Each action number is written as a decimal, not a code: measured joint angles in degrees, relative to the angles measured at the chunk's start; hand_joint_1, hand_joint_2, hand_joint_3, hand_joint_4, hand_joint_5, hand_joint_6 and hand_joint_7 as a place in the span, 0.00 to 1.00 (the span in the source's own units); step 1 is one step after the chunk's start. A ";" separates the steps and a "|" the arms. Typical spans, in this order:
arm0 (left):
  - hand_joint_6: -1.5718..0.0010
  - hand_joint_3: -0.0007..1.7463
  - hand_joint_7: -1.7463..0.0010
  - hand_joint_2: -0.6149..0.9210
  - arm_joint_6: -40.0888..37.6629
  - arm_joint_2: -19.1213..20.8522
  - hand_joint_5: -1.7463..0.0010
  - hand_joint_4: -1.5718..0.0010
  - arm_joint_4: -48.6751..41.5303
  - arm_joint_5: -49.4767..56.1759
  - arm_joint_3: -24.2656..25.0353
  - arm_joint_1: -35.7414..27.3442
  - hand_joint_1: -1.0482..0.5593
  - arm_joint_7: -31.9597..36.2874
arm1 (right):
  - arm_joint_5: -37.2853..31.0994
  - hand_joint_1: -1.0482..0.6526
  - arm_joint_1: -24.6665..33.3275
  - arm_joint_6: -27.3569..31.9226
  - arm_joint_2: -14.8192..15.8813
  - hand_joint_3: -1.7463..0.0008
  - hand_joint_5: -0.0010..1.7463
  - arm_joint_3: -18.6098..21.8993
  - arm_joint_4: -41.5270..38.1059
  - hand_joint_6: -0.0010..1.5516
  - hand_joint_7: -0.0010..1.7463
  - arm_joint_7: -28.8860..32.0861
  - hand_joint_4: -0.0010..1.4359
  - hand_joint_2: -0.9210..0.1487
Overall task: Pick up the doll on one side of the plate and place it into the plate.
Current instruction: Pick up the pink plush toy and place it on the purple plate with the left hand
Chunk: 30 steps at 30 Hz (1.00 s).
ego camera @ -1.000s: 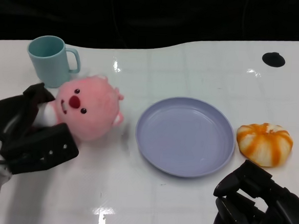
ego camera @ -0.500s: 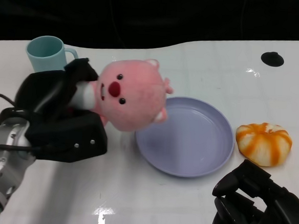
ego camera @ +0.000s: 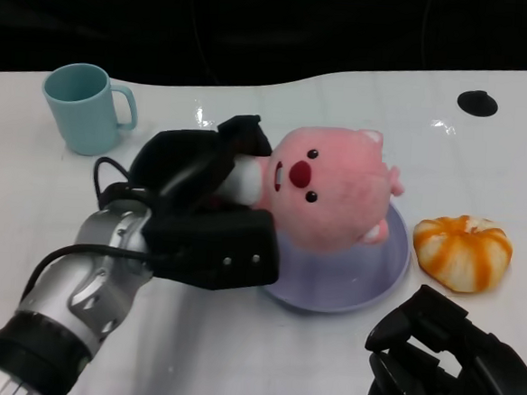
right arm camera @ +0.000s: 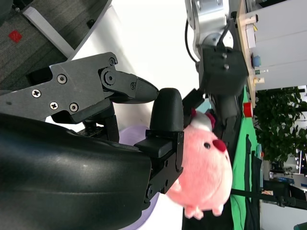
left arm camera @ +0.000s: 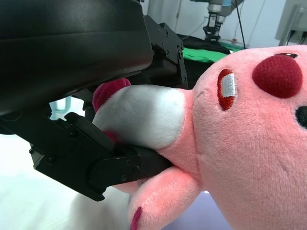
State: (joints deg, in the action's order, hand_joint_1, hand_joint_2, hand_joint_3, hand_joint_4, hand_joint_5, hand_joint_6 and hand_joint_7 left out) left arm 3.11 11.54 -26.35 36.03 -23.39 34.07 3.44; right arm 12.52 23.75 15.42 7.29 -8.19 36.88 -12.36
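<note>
Hovering over the lavender plate (ego camera: 381,269), the pink plush doll (ego camera: 331,202) is being carried by the robot's left hand (ego camera: 204,207), and that is the relation your next move is depending on. You are seeing the doll's round head lying over the plate's middle and far part, while its white belly end is pointing back toward the left hand, so its long axis is running across the counter (ego camera: 234,358) from the hand toward the orange-and-white pumpkin toy (ego camera: 461,251). The left hand is grasping the doll at that belly end, with fingers wrapping above and below it. The right hand (ego camera: 450,369) is sitting near the counter's front edge with its fingers curled in and nothing in them, near the plate but playing no part. A teal mug (ego camera: 84,105) is standing well apart on the left.

The head view is not telling you whether the doll is touching the plate or hanging just above it. The left wrist view is showing what the head view is hiding: black fingers (left arm camera: 96,163) pressing into the white belly (left arm camera: 144,115) from underneath, with a strip of lavender plate below the doll. The right wrist view is showing the doll (right arm camera: 206,177) from the side, beyond that hand's own fingers. Lowering a little before letting go is probably what is being called for.
</note>
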 measured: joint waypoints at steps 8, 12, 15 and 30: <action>0.53 0.62 0.00 0.69 -2.77 -3.37 0.00 0.42 -4.93 1.47 -2.66 3.18 0.55 -1.70 | -0.12 0.41 0.29 -0.34 0.02 0.66 1.00 -0.21 0.04 0.30 0.93 -0.07 0.40 0.02; 0.53 0.62 0.00 0.70 -2.33 -4.30 0.00 0.42 -8.13 1.47 -3.03 5.51 0.54 -1.91 | -0.13 0.41 0.42 -0.34 0.03 0.66 1.00 -0.24 0.12 0.31 0.93 -0.02 0.40 0.02; 0.53 0.54 0.20 0.70 -2.01 -4.87 0.00 0.46 -10.26 1.68 -3.36 7.35 0.53 -2.12 | -0.13 0.41 0.44 -0.37 0.04 0.66 1.00 -0.26 0.15 0.31 0.93 -0.06 0.40 0.02; 0.89 0.26 1.00 1.00 -1.52 -1.03 0.89 0.94 -5.67 2.88 -6.50 7.97 0.15 -12.94 | -0.90 0.41 0.70 -1.01 0.02 0.65 1.00 -0.64 0.25 0.32 0.93 0.06 0.41 0.04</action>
State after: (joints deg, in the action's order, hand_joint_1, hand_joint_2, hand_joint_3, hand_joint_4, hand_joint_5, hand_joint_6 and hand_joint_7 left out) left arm 1.60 10.51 -32.03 38.90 -29.89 42.04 -9.50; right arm 11.61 24.45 14.41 7.31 -8.82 37.13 -12.31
